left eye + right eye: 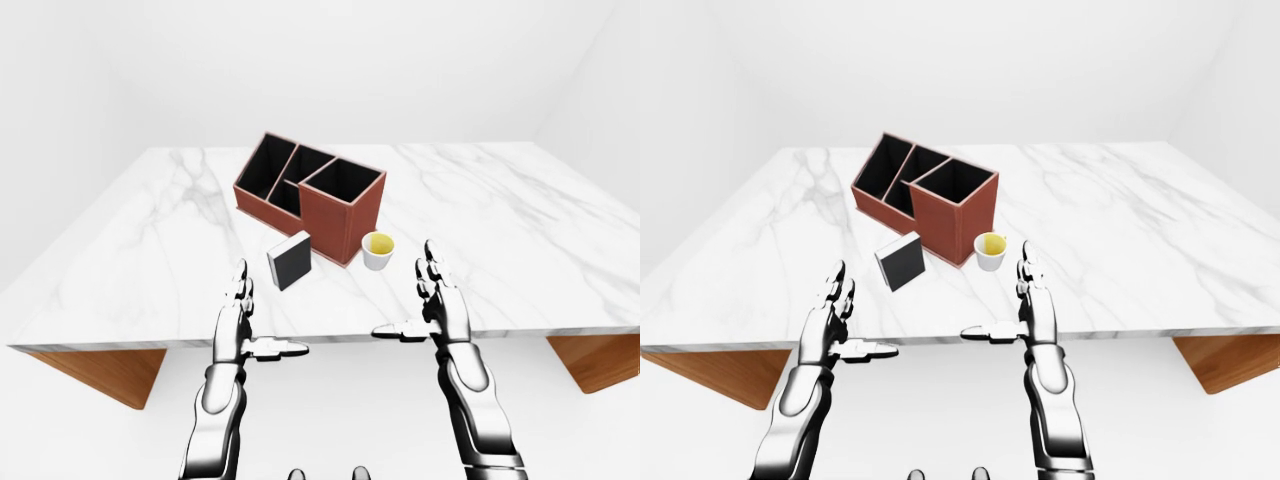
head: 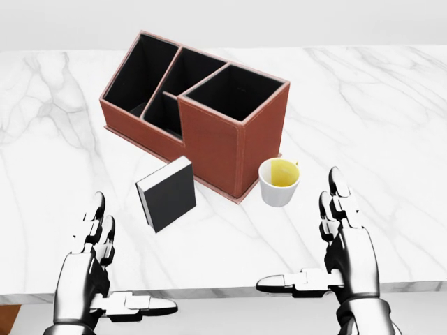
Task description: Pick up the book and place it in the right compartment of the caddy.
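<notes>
A black book (image 2: 167, 193) with a white page edge stands upright on the marble table (image 2: 391, 118), just left of and below the caddy's near corner in the head view. The red-brown caddy (image 2: 209, 132) has several black-lined compartments; its large right compartment (image 2: 234, 92) is nearest the book. My left hand (image 2: 105, 269) is open at the table's near edge, below and left of the book, not touching it. My right hand (image 2: 321, 244) is open at the near edge, below and right of the cup. Both hands are empty.
A white cup (image 2: 279, 181) with yellow inside stands right against the caddy's near right corner. The table's near edge (image 1: 320, 342) runs under both hands. Wooden table supports (image 1: 100, 372) show under the left and right corners.
</notes>
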You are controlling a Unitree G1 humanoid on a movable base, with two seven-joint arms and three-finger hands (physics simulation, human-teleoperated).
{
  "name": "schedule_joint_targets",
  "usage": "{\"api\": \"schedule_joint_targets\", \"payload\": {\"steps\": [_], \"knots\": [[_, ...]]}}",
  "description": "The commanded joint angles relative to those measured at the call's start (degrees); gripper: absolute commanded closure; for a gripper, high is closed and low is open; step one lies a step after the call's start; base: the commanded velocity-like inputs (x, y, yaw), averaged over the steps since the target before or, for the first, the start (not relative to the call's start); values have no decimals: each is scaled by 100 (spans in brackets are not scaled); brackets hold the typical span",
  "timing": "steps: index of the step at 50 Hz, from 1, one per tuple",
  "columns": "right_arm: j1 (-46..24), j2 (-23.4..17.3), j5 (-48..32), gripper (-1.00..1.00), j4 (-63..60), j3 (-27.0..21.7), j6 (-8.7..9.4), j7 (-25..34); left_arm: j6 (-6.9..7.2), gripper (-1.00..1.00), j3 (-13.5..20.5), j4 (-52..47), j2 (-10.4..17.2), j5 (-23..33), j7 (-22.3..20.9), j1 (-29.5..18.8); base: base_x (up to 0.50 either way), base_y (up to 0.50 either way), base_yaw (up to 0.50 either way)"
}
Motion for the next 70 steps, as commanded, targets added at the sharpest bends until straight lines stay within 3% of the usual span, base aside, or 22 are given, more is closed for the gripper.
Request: {"api": "schedule_joint_targets", "payload": {"steps": [1, 48, 52, 70], "knots": [[114, 10, 19, -100, -214, -6, 89, 26, -21, -100, -31, -80, -8, 16, 3, 98, 29, 31, 0], [405, 60, 9, -100, -485, 63, 129, 74, -142, -100, -118, -189, -19, 47, 12, 324, 32, 1, 0], [480, 60, 16, -100, -475, 42, 52, 68, -132, -100, -112, -219, -15, 41, 8, 343, 5, 0, 0], [657, 81, 14, -100, -719, 80, 107, 94, -157, -100, -144, -248, -3, 146, 1, 419, 0, 0, 0]]}}
